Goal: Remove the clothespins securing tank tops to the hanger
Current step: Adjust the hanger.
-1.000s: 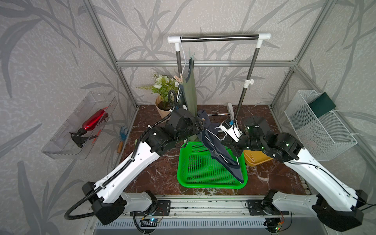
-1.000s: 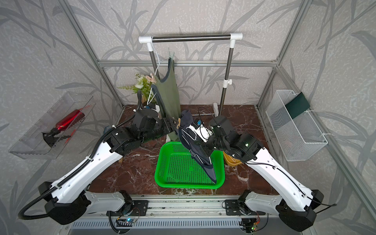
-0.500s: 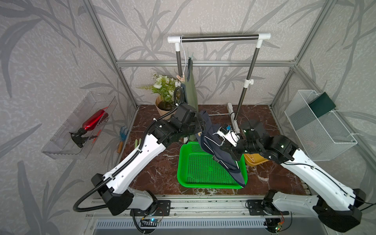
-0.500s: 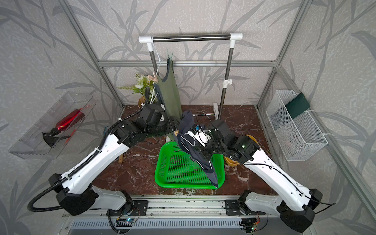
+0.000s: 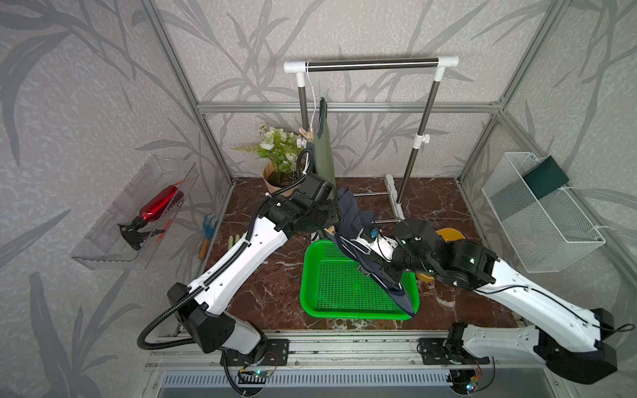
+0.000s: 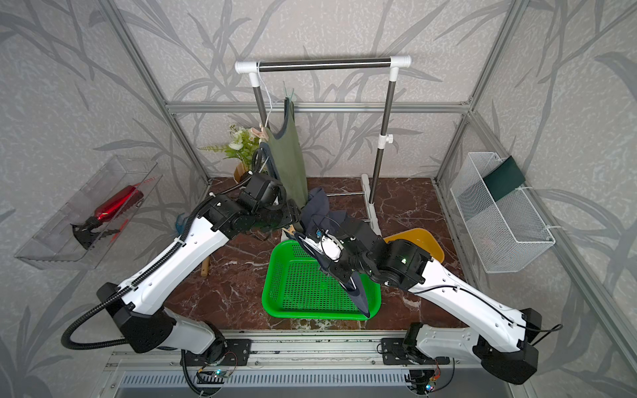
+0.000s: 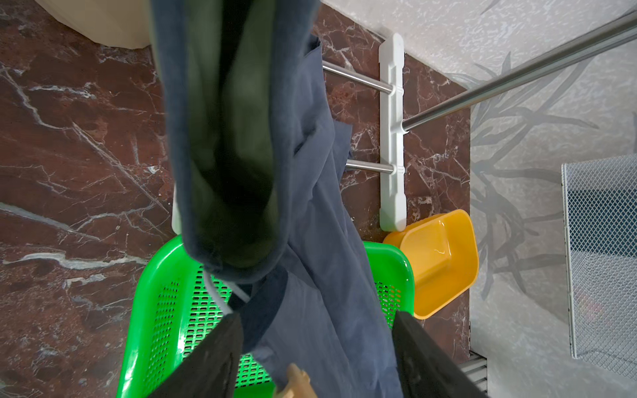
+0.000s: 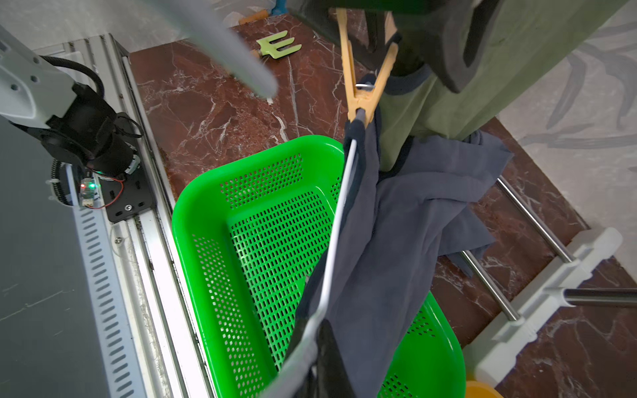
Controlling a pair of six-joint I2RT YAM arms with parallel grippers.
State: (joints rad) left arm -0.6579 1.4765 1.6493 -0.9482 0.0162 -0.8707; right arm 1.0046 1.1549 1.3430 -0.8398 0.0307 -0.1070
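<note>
**Container and clothespin check**

The green perforated plastic basket (image 5: pixel 331 286) sits mid-tabletop (image 5: pixel 269 286). The dark navy tank top (image 5: pixel 348 213) trails across it, with its lowest tip over the rim nearest the right arm. A yellow plastic tub (image 7: pixel 444 262) stands just beside the basket. The white wire-mesh wall basket (image 5: pixel 551 234) holds a dark green flat block (image 5: pixel 544 175). The clear plastic wall tray (image 5: pixel 103 248) holds a red spray bottle (image 5: pixel 160 206).

The olive green tank top (image 6: pixel 287 158) hangs at the chrome-and-white garment rack (image 5: pixel 372 63), with a peach clothespin (image 6: pixel 256 131) at its upper strap. A tan wooden clothespin (image 8: pixel 362 86) is clipped over the navy top's strap and the white wire hanger (image 8: pixel 336 224), above the basket.

The left pincer (image 7: pixel 317 315) is spread, with its fingers on either side of the tan clothespin's prongs and no contact visible. The right pincer (image 8: pixel 315 330) is pressed together on the hanger wire, with navy fabric against it.
</note>
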